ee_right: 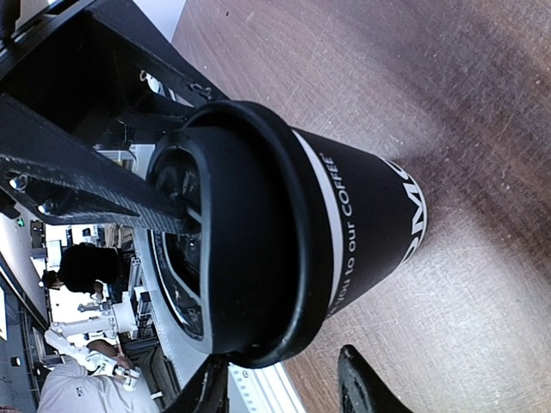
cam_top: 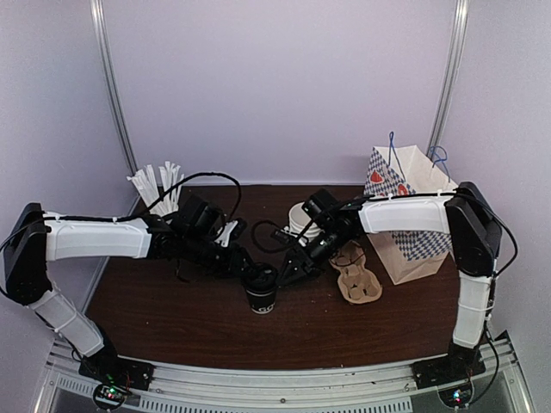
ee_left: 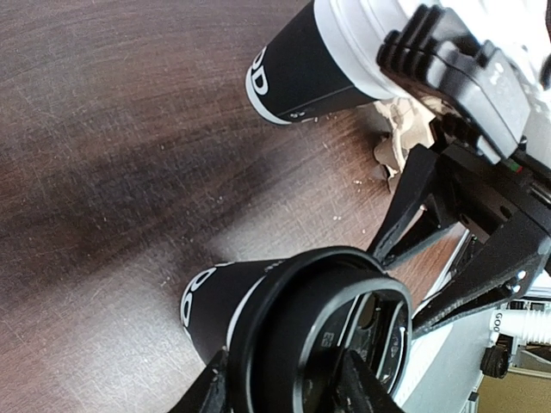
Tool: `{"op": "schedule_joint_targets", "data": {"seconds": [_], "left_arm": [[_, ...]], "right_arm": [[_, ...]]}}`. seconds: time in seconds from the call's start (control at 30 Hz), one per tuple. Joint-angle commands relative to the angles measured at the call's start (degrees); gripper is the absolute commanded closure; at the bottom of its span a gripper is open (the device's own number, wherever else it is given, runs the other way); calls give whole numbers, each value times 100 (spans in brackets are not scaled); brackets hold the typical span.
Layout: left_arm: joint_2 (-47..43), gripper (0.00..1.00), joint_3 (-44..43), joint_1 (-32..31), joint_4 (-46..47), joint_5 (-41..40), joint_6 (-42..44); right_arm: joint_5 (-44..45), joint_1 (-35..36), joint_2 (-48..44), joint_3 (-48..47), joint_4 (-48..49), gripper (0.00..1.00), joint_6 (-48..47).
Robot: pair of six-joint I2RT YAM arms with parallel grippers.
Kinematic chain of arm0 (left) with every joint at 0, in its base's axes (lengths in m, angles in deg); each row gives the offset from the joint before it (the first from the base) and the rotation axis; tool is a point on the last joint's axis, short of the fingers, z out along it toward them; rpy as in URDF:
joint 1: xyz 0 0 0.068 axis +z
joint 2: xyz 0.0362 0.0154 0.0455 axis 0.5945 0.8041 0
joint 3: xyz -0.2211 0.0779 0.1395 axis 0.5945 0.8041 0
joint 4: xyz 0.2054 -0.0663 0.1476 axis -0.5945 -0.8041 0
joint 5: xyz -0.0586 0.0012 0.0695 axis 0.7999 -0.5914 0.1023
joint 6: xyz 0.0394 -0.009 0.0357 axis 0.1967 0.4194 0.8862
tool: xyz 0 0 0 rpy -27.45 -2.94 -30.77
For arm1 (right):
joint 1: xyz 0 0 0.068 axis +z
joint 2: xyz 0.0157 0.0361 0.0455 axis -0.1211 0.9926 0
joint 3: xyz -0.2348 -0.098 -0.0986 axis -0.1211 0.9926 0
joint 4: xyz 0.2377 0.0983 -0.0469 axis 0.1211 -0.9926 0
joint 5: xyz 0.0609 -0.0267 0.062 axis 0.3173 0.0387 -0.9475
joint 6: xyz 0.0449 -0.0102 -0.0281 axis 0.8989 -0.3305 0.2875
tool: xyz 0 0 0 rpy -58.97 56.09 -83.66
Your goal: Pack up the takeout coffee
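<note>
The takeout coffee (cam_top: 261,294) is seen standing upright near the middle of the counter (cam_top: 164,323), with its black dome lid (ee_right: 241,232) fitted. White lettering is printed on its black wall.

Both arms are set at lid height. The left pincer (cam_top: 244,261) is placed on the side of the cup toward the left edge of the counter, and the right pincer (cam_top: 288,270) on the side toward the right edge.

In the left wrist view, the fingers (ee_left: 207,391) of the left pincer are held apart with the lid's rim between them. Whether they press on it cannot be told.

In the right wrist view, the right pincer is spread about the lid's rim. One finger (ee_right: 205,391) lies at the rim, and bare counter shows between the other finger and the cup wall, so nothing is pinched there.

A brown cardboard cup carrier (cam_top: 357,277) lies flat toward the right edge. A patterned paper bag (cam_top: 413,219) stands just behind it, near the back right corner. A stack of white cups (cam_top: 299,219) is placed toward the back edge, and a cup of white sticks (cam_top: 159,185) stands at the back left corner.
</note>
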Motion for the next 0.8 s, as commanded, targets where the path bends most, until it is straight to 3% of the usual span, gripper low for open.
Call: {"op": "schedule_joint_targets", "data": {"seconds": [0.0,0.13,0.23,0.37,0.57,0.77], "left_arm": [[485,60,587,-69,-637,-195,-139],[241,59,616,-69,-642,-268,-112],[-146,48,494,-69,-541,-351,71],[-511,41,31,-69,-475,-541,383],[-842,38,-441,-67,-542,-515,561],[-1129,41,-217,-69,-1125,-940,123]], "right_arm": [[1008,44,652,167,-156,60,176],[1285,218,699,-59,-492,61,-70],[1340,340,537,-224,-590,60,-334],[1462,371,176,-362,-731,58,-652],[1389,350,-182,-728,-1099,53,-1196],[1255,349,-371,-832,-1211,48,-1419]]}}
